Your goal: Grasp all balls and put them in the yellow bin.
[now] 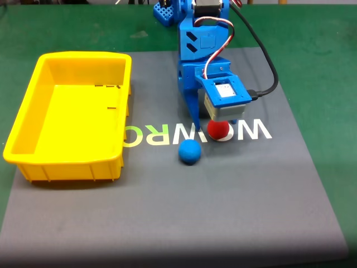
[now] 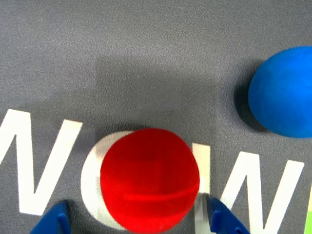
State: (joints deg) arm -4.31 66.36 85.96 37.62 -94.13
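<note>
Two balls lie on the mat, none yet in the empty bin point(image 1: 33, 153) — nothing done. Gripper point(image 2: 136, 222) straddles the red ball point(image 2: 149, 179), fingers apart, not clenched — blue ball point(image 1: 189, 151) waits just beside it, near the bin.

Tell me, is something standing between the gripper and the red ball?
Nothing visible does. In the wrist view the gripper is open, with a fingertip on each side of the red ball. The blue ball lies apart, off to the side.
</note>
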